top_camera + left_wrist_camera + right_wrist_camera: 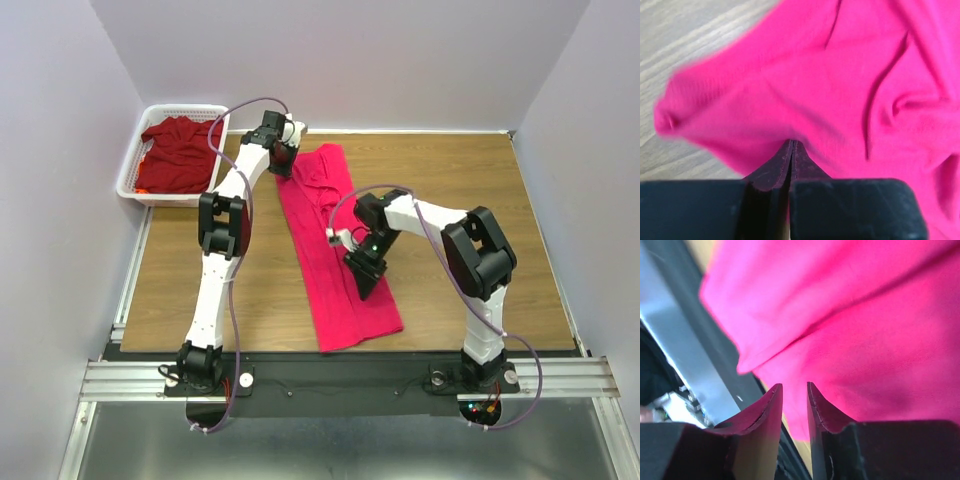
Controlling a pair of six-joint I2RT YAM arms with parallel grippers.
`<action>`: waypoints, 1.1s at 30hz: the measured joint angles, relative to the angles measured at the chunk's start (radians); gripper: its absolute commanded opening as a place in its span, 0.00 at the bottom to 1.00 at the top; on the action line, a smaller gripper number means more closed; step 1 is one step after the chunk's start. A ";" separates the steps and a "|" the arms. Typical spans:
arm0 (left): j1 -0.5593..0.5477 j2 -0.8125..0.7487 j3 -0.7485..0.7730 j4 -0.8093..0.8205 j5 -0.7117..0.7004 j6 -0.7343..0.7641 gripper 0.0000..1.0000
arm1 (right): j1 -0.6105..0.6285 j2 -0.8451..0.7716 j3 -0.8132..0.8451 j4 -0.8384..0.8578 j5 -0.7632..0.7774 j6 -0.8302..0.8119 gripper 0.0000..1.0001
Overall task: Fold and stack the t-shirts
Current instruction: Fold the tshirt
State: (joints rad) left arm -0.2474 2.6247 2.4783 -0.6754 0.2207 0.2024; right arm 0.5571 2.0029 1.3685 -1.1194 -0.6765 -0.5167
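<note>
The pinkish-red t-shirt (315, 255) lies folded into a long narrow strip down the middle of the wooden table. My left gripper (284, 165) is at the strip's far left edge. In the left wrist view its jaws (791, 142) are closed with the pink cloth (850, 90) gathered at their tips. My right gripper (362, 290) rests over the near part of the strip. In the right wrist view it (794, 386) stands slightly apart above the cloth (875, 340), holding nothing. The maroon t-shirt (178, 155) lies crumpled in the basket.
The white mesh basket (128, 170) stands at the far left corner. Bare wooden table (450, 200) lies to the right of the strip. A metal rail (330, 375) runs along the near edge, also in the right wrist view (685, 355). Walls close in on three sides.
</note>
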 measured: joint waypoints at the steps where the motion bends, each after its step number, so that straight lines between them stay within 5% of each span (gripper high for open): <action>1: 0.000 -0.002 -0.009 0.003 0.001 0.008 0.16 | 0.014 0.001 0.031 -0.002 -0.039 0.002 0.33; 6: 0.000 -0.195 -0.318 0.084 0.052 0.025 0.20 | -0.026 -0.029 0.164 0.014 -0.126 0.020 0.33; 13: 0.000 -0.435 -0.531 0.141 0.171 -0.016 0.22 | -0.153 0.066 0.377 0.099 -0.119 0.134 0.29; 33: -0.002 -0.446 -0.721 0.185 0.221 -0.054 0.23 | -0.216 0.494 0.908 0.608 0.049 0.542 0.28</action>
State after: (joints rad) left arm -0.2489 2.1784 1.7576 -0.4900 0.4416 0.1482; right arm 0.3412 2.4973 2.2768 -0.5117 -0.6277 0.0250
